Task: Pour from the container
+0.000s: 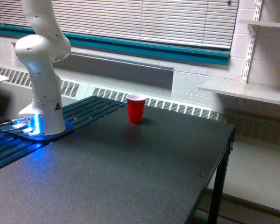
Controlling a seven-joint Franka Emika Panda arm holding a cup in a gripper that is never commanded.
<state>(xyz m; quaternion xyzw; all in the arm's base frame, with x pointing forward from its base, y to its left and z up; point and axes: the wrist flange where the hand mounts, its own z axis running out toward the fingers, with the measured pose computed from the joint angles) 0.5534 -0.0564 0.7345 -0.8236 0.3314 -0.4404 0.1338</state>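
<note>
Red cup (136, 108) on dark table (144, 172)

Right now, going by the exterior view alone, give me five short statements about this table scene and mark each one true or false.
1. A red cup stands upright on the dark table. True.
2. The red cup lies tipped on its side. False: it stands upright, its white rim on top.
3. The robot arm's base sits at the exterior view's left, with blue light glowing beside it. True.
4. The gripper is pouring into the red cup. False: the gripper and any clear container are out of view.
5. The window blinds behind the table are closed. True.
</note>
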